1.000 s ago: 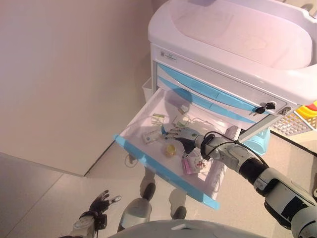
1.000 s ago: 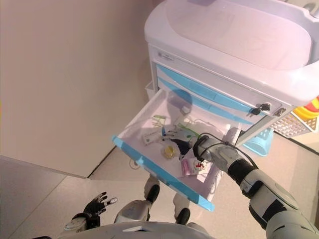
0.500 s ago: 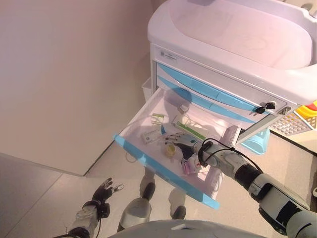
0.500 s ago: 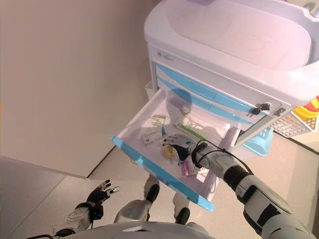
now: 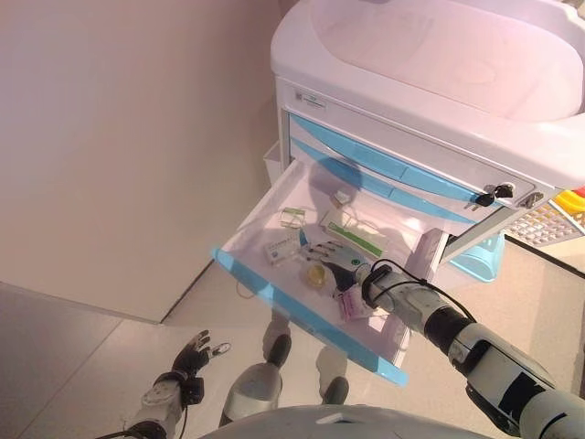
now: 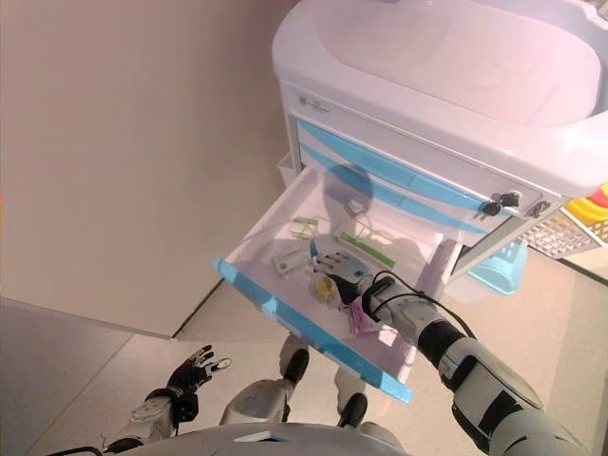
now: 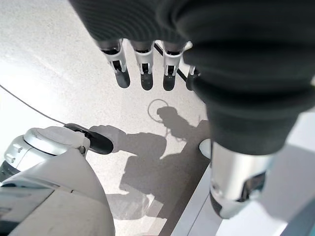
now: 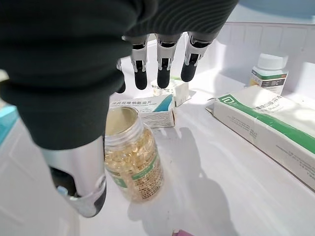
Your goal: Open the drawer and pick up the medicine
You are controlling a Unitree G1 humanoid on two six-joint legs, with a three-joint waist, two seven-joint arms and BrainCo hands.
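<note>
Head views: the drawer (image 5: 274, 291) is pulled out, and the right hand (image 5: 334, 260) is held inside it with fingers spread, right above the open bottle (image 5: 316, 274) of yellow capsules. The left hand (image 5: 194, 353) is hung low over the floor.

Left wrist view: fingers (image 7: 121, 77) are kept straight, nothing gripped.

Right wrist view: the bottle of capsules (image 8: 133, 162) is seen standing just beside the thumb (image 8: 83, 189), untouched; boxes (image 8: 147, 109) are scattered nearby.

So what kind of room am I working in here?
Probably a clinic or hospital room. You are at a white medical cart with blue-fronted drawers; its open drawer holds medicine boxes and a jar of capsules. The floor is plain and pale.
</note>
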